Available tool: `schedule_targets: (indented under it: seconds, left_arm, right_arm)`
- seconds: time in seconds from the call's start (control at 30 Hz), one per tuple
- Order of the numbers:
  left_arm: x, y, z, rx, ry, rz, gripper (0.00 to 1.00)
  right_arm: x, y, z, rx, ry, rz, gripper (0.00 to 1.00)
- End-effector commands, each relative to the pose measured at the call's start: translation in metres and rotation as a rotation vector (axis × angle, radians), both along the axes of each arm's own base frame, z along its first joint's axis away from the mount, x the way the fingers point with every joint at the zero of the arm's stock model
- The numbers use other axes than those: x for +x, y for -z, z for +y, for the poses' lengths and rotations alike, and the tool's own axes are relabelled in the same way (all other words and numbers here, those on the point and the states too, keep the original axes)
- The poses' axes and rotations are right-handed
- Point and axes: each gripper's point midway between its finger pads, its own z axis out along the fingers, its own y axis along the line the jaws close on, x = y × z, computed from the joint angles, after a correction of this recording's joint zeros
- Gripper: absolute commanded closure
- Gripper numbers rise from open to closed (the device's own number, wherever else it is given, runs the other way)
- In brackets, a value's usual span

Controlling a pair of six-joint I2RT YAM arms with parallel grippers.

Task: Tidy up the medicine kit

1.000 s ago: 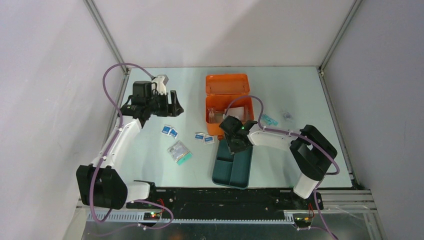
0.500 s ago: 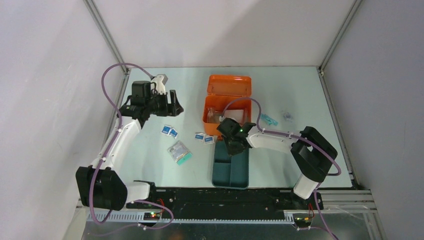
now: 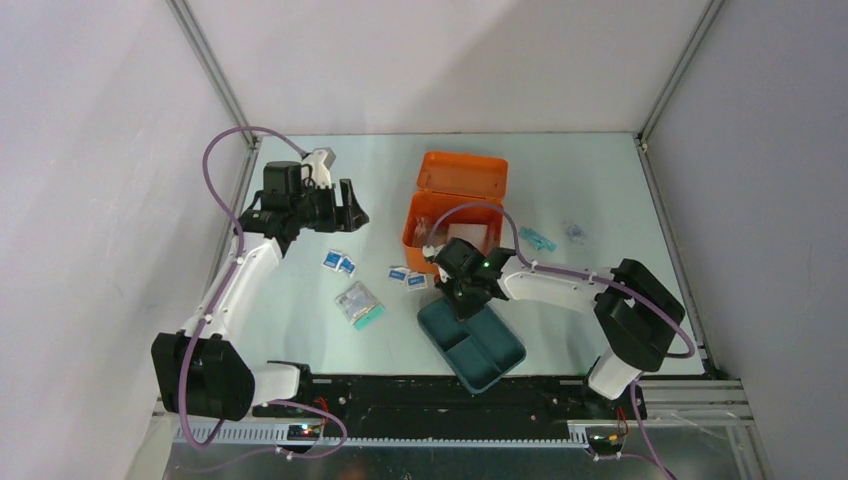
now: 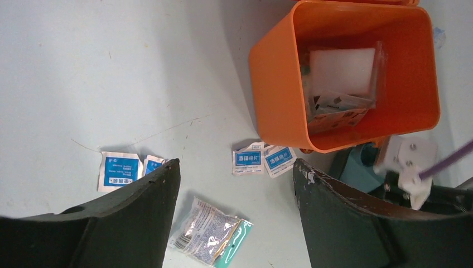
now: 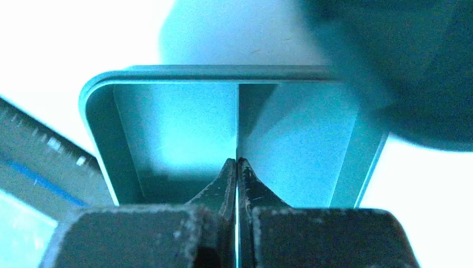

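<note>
Hovering over the far left of the counter [image 3: 600, 180], the left gripper [image 3: 340, 215] is holding nothing, its jaws standing wide apart. In its wrist view two blue-and-white packets [image 4: 127, 170] are lying just beyond the left finger [image 4: 142, 206], another pair of blue packets [image 4: 263, 160] is lying just beside the kit's near wall, and a clear pouch [image 4: 211, 231] with a teal edge is lying nearer the camera between the fingers. Further right, the kit [image 3: 452, 212] is sitting near the middle of the counter, a little toward the far side, with its lid thrown back and a white pad [image 4: 341, 71] and printed packets showing inside. Just in front of it the right gripper [image 3: 462, 297] is gripping the tray [image 3: 485, 345]: its wrist view shows the jaws pressed together on the thin divider wall between two compartments. The tray is lying at an angle, its far edge under the gripper. A small teal packet [image 3: 538, 239] is lying right of the kit.
</note>
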Motion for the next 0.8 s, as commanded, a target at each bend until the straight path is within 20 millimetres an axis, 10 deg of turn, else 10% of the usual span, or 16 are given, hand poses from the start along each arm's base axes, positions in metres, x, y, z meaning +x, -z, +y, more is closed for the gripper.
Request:
schedule_targets:
  seconds: [0.0,0.5,0.63,0.77]
  left_arm:
    - [0.007,-0.011,-0.003,-0.038,0.001,-0.026,0.21]
    - [0.014,-0.005,-0.003,-0.026,-0.001,-0.007,0.21]
    - [0.015,-0.003,-0.003,-0.024,0.0,-0.004,0.21]
    - [0.017,-0.006,-0.002,-0.017,0.0,-0.015,0.21]
  right_arm:
    - [-0.045,-0.039,0.02,0.197,-0.399,0.081,1.0]
    - [-0.081,-0.18,0.036,0.614,-0.867,0.076,1.0]
    - [-0.053,-0.238,0.045,0.711,-0.876,-0.055,1.0]
    - [-0.003,-0.342,0.05,0.941,-0.766,-0.193,1.0]
